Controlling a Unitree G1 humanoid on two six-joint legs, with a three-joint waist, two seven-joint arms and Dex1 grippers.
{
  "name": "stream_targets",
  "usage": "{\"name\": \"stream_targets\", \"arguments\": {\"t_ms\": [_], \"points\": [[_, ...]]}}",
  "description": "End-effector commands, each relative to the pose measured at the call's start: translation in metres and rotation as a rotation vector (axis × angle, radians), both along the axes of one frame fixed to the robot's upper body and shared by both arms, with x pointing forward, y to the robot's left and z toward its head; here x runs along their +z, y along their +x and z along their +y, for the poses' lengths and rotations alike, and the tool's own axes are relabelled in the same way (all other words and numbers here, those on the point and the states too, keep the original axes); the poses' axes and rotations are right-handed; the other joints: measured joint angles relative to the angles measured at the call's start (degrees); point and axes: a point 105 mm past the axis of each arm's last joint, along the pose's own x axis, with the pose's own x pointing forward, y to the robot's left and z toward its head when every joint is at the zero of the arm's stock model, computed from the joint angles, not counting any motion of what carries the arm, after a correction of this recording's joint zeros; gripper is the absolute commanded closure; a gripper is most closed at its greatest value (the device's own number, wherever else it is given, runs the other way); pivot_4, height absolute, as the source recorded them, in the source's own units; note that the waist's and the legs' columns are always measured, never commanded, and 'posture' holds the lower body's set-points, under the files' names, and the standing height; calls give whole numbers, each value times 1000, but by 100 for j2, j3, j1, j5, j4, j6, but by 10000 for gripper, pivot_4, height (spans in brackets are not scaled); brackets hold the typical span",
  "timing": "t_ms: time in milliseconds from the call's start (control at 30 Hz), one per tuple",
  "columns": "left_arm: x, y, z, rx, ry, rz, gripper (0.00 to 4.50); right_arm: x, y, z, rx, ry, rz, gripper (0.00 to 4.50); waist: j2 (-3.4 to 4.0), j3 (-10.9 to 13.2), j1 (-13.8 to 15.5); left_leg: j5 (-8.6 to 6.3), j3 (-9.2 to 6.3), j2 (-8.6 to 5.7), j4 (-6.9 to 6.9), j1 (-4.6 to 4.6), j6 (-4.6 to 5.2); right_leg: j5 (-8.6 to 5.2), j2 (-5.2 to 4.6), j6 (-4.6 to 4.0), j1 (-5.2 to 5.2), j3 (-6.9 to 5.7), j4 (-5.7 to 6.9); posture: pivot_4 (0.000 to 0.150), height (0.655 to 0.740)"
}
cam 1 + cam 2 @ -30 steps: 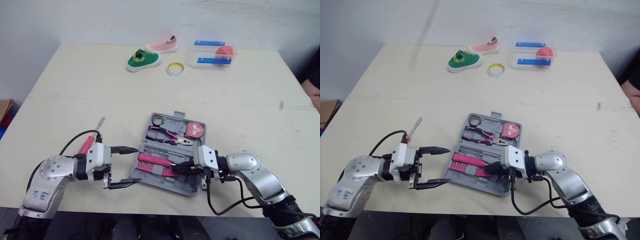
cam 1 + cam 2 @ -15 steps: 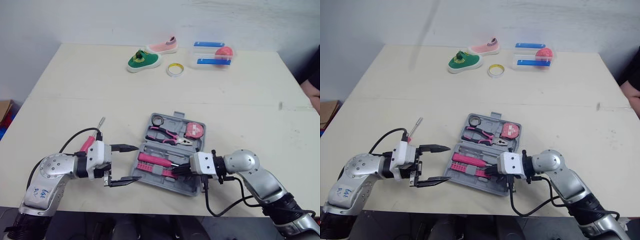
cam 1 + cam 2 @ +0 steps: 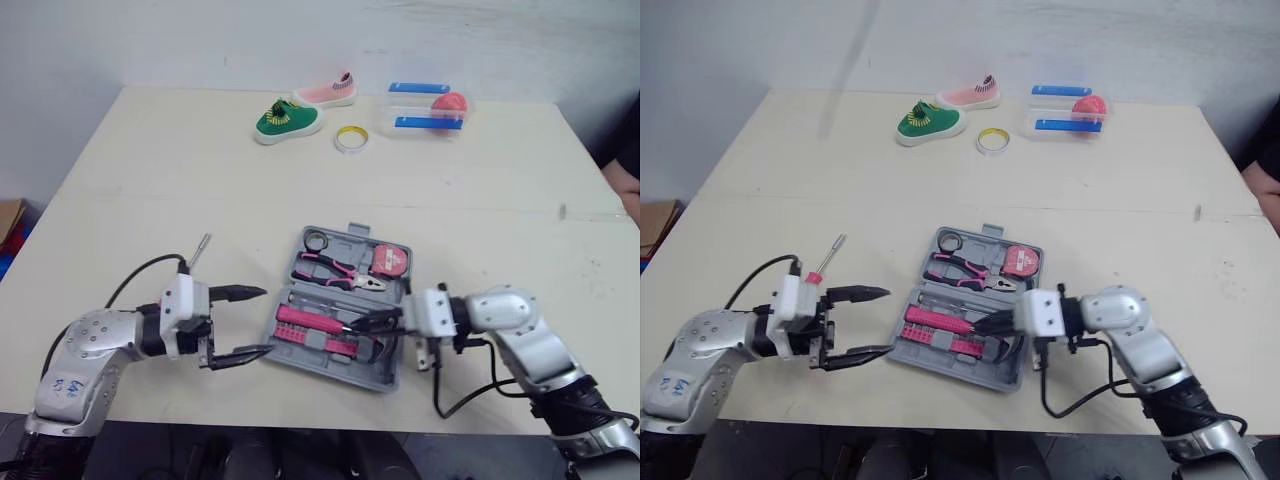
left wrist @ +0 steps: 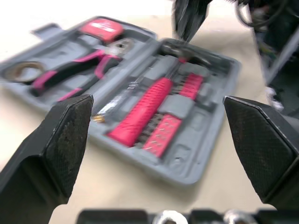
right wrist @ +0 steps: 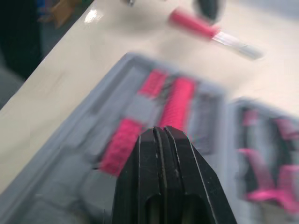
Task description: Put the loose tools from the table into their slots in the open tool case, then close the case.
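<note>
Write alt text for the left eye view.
An open tool case sits on a table, with the open left gripper beside it and the shut right gripper over its front half. A loose screwdriver lies beyond the left gripper.

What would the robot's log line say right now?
case open | screwdriver loose on table | left gripper open, empty, beside case | right gripper shut, over case

Bare bench [image 3: 150,200] lies between the left end effector's [image 3: 262,321] spread fingers [image 3: 240,294]; the case [image 3: 392,376] wall stands just ahead, a screwdriver [image 3: 830,255] close behind, perhaps touching it. Tools [image 3: 312,318] crowd the slots under the right end effector [image 3: 352,322].
</note>
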Motion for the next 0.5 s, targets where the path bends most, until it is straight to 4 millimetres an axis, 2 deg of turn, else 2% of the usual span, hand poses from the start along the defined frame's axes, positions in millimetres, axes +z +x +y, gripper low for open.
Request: {"name": "stream_targets", "arguments": {"t_ms": [33, 67, 100, 167, 267, 367, 433, 500], "points": [[14, 4, 24, 103, 10, -49, 0, 21, 1, -27, -68, 79, 23, 43551, 0, 0, -1, 0, 0, 0, 0, 0, 0, 0, 0, 0, 0, 0, 0, 1500, 7400], [18, 8, 44, 199, 10, -61, 0, 23, 2, -48, -140, 79, 56, 43551, 2, 1, 0, 0, 0, 0, -1, 0, 0, 0, -1, 0, 0, 0, 0, 1500, 7400], [21, 10, 59, 266, 8, -71, 0, 25, 1, -63, -189, 79, 77, 37410, 2, 1, 4, 0, -1, -1, -3, 0, 1, 0, -3, 0, 0, 2, -2, 1500, 7400], [24, 10, 104, 452, 11, -91, 0, 32, 9, -109, -378, 44, 6, 30245, 2, 3, 7, -2, -2, -3, -7, -1, 4, -1, -6, -2, -1, 1, -6, 1500, 7400], [18, 3, 140, 592, 26, -91, 0, 41, 14, -148, -561, 42, -84, 14792, 2, 6, -35, -7, 6, -3, -7, 0, 9, -3, -6, -5, -2, 1, -11, 1500, 7400], [12, -8, 175, 745, 27, -87, 0, 40, 9, -194, -734, 16, -144, 536, 0, 6, -37, -9, 10, -1, -6, 7, 8, -3, -5, -5, 0, 3, -10, 1500, 7400], [8, -20, 203, 877, 41, -87, 0, 38, 1, -240, -921, 13, -172, 536, -3, 8, -28, -10, 8, -1, -7, 6, 7, -3, -6, -6, 1, 3, -11, 1500, 7400], [3, -29, 224, 964, 109, -93, 0, 36, -6, -269, -1037, 13, -190, 536, -4, 11, -26, -18, 13, -4, -8, 6, 11, -5, -10, -9, 0, 5, -18, 1500, 7400]]}}
